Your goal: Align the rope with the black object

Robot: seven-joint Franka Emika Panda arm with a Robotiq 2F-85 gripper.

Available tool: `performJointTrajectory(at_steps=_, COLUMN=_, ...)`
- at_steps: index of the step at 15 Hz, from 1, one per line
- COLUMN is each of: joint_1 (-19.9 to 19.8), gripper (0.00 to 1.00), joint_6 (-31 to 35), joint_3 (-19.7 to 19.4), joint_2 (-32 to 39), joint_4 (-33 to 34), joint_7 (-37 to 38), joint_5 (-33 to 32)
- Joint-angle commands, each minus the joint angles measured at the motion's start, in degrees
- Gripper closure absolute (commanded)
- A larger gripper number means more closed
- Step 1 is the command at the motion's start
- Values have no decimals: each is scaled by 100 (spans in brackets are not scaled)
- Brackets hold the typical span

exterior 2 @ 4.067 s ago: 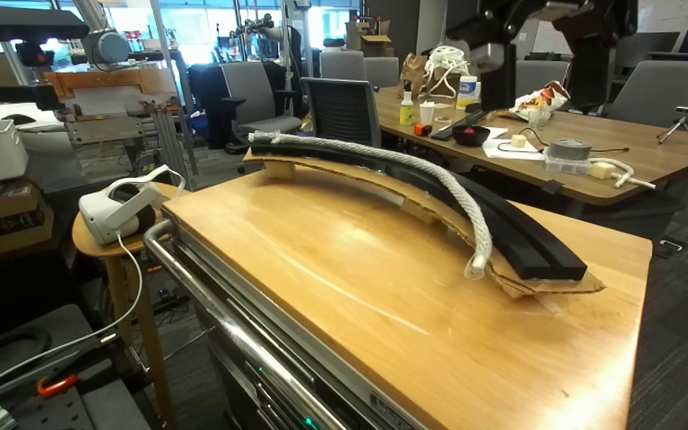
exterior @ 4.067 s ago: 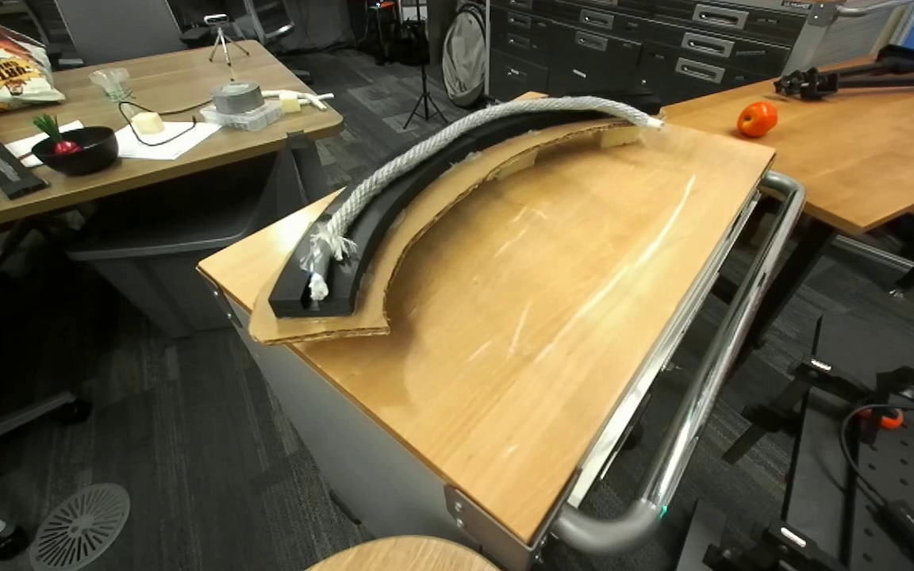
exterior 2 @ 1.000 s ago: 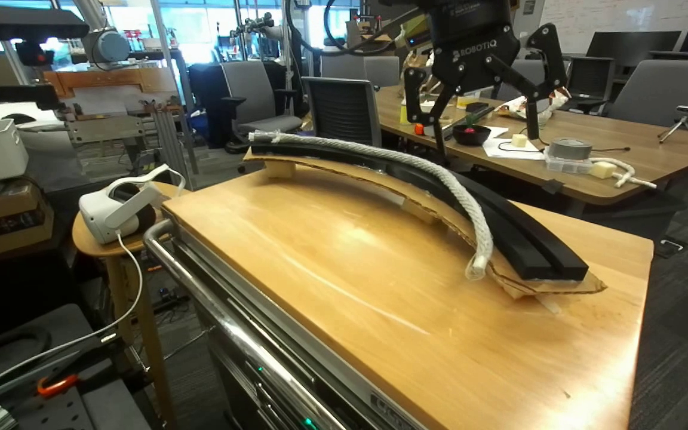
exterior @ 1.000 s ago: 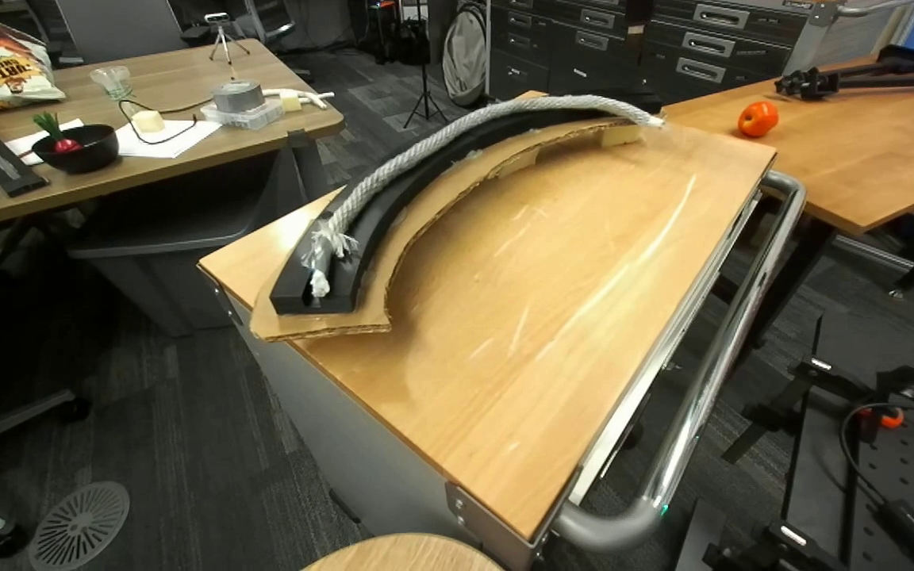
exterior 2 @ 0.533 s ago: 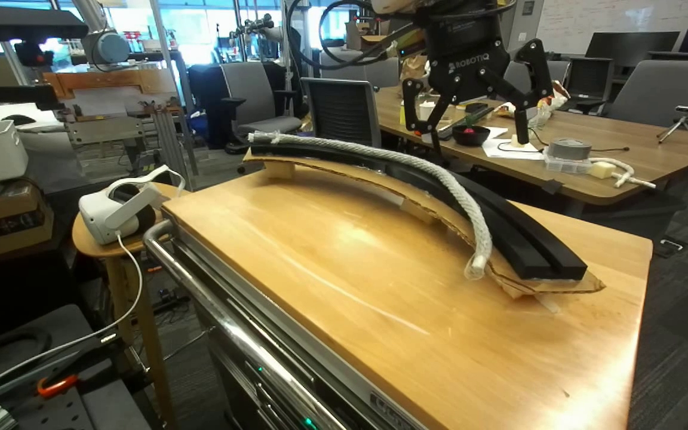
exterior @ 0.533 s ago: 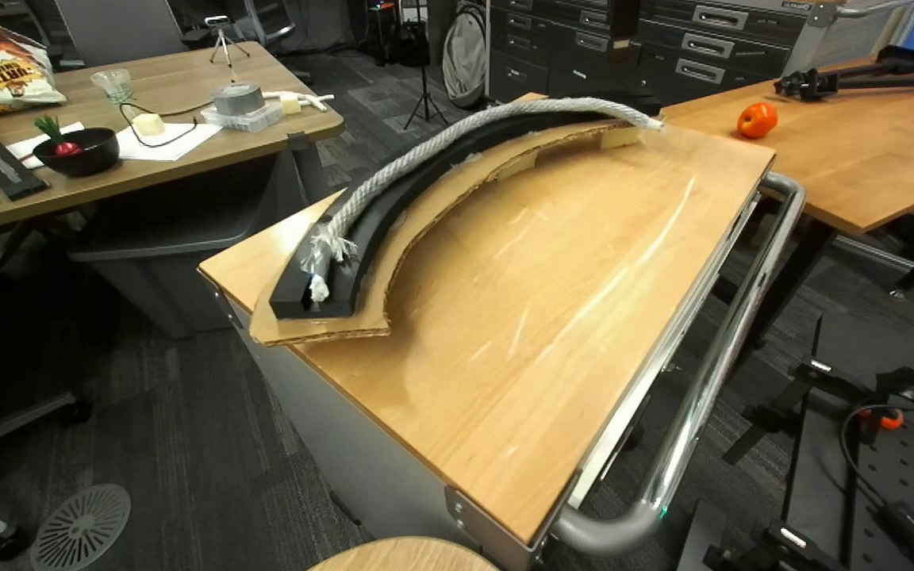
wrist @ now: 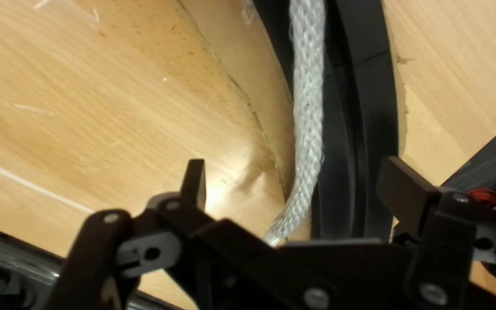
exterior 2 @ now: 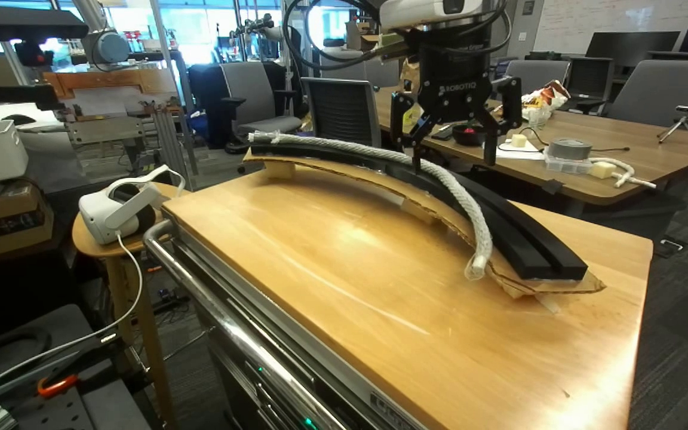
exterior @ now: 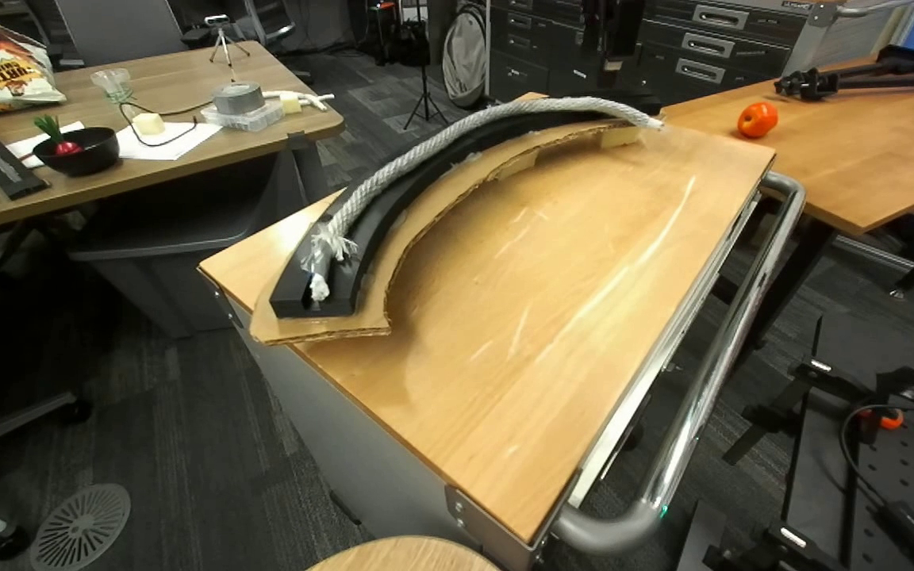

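Observation:
The pale braided rope (exterior 2: 439, 173) lies along the curved, grooved black object (exterior 2: 514, 239) for much of its length. In an exterior view, the rope's frayed end (exterior: 319, 281) rests over the groove at one end of the black object (exterior: 382, 226). Its opposite end bends off the strip and across the cardboard to the tabletop. My gripper (exterior 2: 453, 164) hangs above that bending stretch, fingers pointing down. In the wrist view, the gripper (wrist: 293, 172) is wide open, the rope (wrist: 308, 94) and black object (wrist: 379, 112) passing below between its fingers. It holds nothing.
Cardboard (exterior: 421, 218) sits under the black object on the wooden cart top (exterior 2: 350, 239). A metal handle rail (exterior: 711, 373) runs along the cart's side. Behind stands a table with a bowl (exterior 2: 469, 136) and a tape roll (exterior 2: 570, 148). A white headset (exterior 2: 117, 206) rests on a stool.
My gripper has come down and moved left in an exterior view, closer to the rope. Its jaws have stayed open. Rope and black object have not moved.

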Motion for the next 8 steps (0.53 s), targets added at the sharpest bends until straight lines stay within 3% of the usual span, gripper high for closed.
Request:
performJointTrajectory(at_steps=1, joint_1=71, gripper=0, joint_6=-47, joint_3=-85, joint_2=23, joint_4=3, joint_7=8, joint_5=5)
performJointTrajectory(at_steps=8, joint_1=104, gripper=0, joint_6=260, joint_3=-102, joint_2=233, joint_4=-33, joint_7=-365, joint_5=-406)
